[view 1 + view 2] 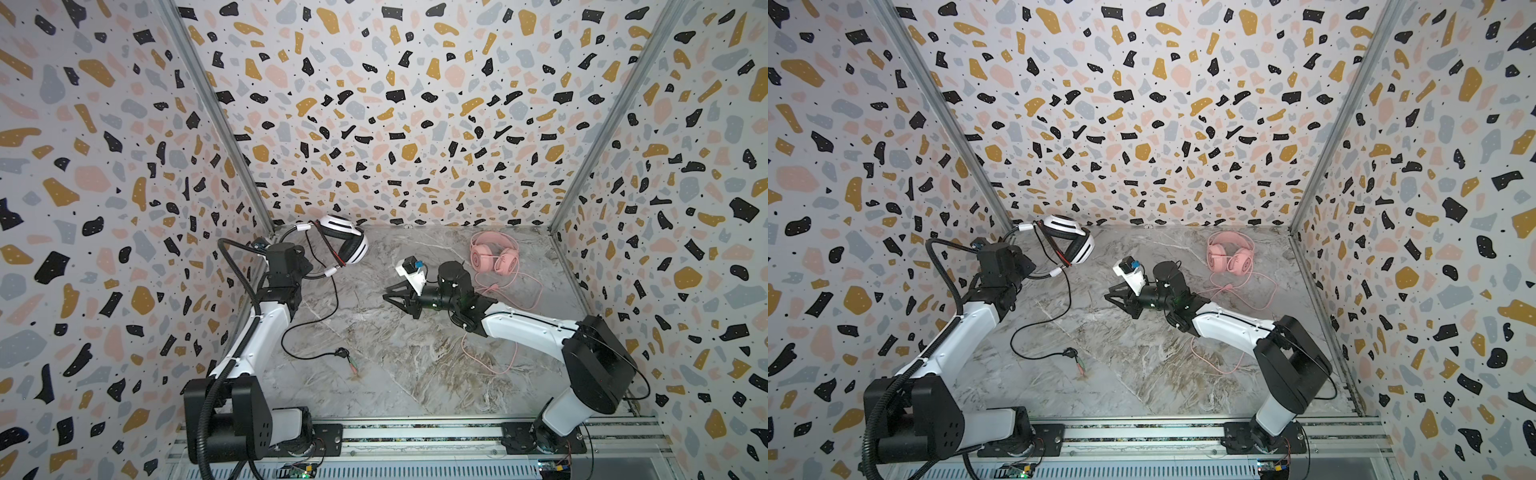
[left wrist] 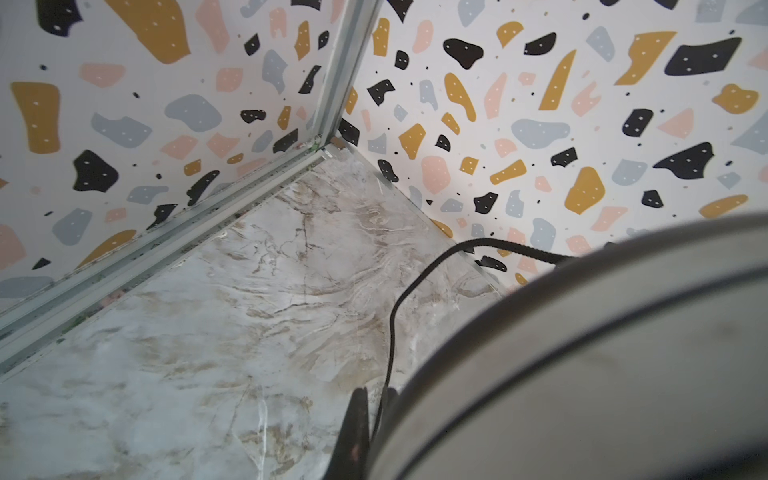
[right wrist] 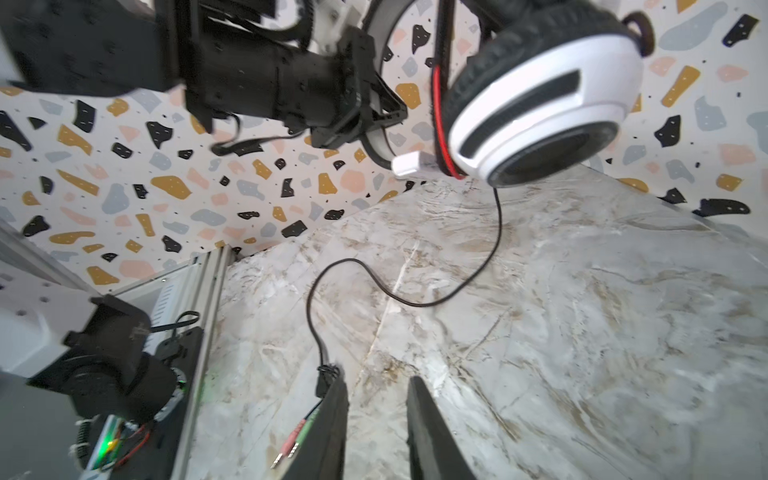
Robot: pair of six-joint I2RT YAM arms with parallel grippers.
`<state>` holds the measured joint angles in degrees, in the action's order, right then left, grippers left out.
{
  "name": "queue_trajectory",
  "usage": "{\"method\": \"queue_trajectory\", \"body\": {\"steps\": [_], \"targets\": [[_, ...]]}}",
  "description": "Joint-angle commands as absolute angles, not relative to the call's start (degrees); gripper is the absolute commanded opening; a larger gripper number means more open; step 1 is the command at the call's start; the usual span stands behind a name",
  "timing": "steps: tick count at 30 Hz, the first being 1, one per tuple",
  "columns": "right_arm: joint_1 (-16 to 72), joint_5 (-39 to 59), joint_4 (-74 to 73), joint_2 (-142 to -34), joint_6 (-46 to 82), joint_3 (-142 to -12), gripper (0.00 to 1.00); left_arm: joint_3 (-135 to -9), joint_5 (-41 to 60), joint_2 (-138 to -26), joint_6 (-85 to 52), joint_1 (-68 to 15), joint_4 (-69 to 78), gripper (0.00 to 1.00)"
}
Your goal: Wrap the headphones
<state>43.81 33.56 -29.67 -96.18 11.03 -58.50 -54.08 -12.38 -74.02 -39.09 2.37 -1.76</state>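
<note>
Wrap barely begun: left pincer (image 3: 386, 112) grips the white headset (image 1: 351, 245); right pincer (image 1: 392, 297) (part open, empty) must catch the black cable (image 3: 307, 303) at its eight o'clock.

The marble-patterned table (image 1: 415, 386) carries the pink headset (image 1: 492, 257) near its far right corner, its pink cable (image 1: 463, 347) trailing toward the near edge. A black cable (image 1: 282, 338) loops left of centre, ending in plugs (image 1: 353, 368).

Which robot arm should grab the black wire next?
Probably the right. The right end effector is free, jaws apart, near the loose black cable. The left end effector is busy, shut on the white headset, holding it up.
</note>
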Motion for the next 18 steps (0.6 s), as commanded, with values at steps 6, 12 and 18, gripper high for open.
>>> {"method": "queue_trajectory", "body": {"steps": [6, 12, 18], "targets": [[43.31, 39.81, -38.3, -112.86, 25.23, -63.91, 0.56, -64.66, -9.65, -68.85, -40.1, 0.35, 0.68, 0.0], [44.85, 42.22, -45.73, -116.73, 32.58, -64.96, 0.89, -74.61, -9.02, -70.22, -39.28, -4.9, -7.71, 0.0], [46.05, 40.56, -53.0, -117.69, 39.56, -63.3, 0.98, -82.14, -8.9, -71.25, -41.03, -10.6, -12.45, 0.0]]}}
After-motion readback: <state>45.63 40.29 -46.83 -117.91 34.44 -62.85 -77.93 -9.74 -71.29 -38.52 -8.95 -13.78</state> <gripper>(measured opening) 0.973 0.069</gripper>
